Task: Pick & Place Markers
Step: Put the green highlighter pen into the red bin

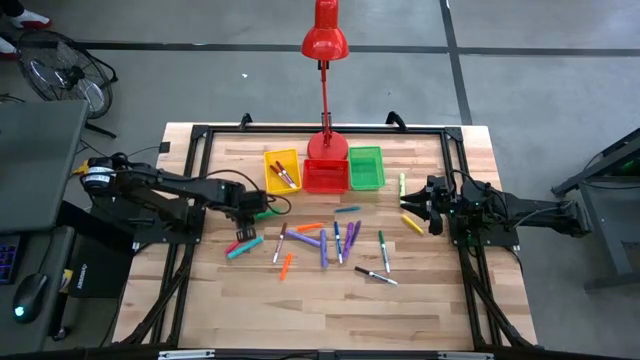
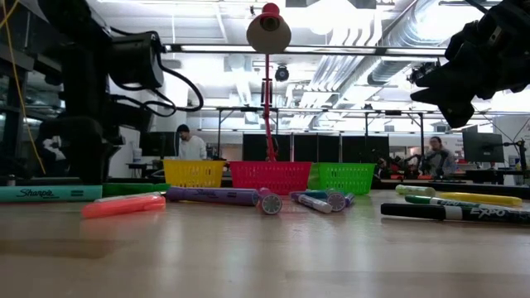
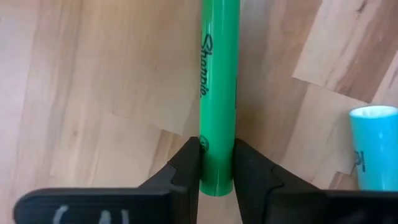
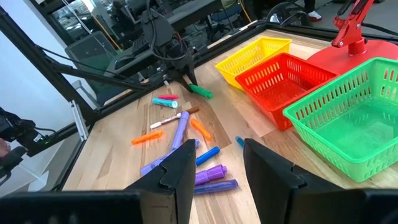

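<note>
Wooden table [image 1: 430, 300], green marker [image 3: 217, 93] between fingers [image 3: 186, 165]

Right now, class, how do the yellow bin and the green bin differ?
The yellow bin holds markers; the green bin looks empty. The yellow bin sits skewed left of the red bin, the green bin straight on its right. Both are small mesh-walled baskets.

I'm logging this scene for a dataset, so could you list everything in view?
green marker: one, green, lying on the table, between the left gripper's fingers
other markers: about fifteen, mixed colours, scattered mid-table
bins: three, yellow, red, green, in a row at the table's far side; the yellow one holds a few markers
lamp: one, red, behind the bins
table: one, light wood
people: two, in the room behind
left gripper: closing on the green marker
right gripper: open, empty, above the table's right side
</note>
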You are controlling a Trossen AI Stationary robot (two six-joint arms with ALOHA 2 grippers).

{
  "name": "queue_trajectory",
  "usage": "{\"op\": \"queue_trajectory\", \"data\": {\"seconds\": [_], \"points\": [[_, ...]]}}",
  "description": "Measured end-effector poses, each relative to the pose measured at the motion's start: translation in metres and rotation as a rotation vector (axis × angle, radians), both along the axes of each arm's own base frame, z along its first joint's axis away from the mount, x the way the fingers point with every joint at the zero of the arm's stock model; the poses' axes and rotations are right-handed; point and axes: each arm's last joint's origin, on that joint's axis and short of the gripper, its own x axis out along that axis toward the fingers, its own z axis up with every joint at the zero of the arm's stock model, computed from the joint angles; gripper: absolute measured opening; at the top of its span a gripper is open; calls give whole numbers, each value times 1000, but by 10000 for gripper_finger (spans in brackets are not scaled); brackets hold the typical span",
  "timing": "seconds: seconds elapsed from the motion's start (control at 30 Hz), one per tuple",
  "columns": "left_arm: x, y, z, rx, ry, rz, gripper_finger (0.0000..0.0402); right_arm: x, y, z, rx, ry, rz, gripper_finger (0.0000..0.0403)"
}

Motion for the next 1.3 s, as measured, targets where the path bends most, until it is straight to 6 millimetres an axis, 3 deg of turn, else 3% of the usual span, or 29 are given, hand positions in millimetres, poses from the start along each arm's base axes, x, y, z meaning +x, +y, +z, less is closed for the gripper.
{"op": "queue_trajectory", "data": {"seconds": [0.23,0.43,0.87,1.07,1.3], "points": [[3,-6,4,-29,-15,-32,77,0,0,0,0,0,0,124],[7,-8,21,-41,-95,-39,67,0,0,0,0,1,0,124],[30,-13,87,-12,-349,-70,69,0,0,0,0,-1,0,124],[58,-2,108,62,-347,-111,69,0,0,0,0,0,0,124],[100,31,120,137,-264,-96,69,0,0,0,0,1,0,124]]}}
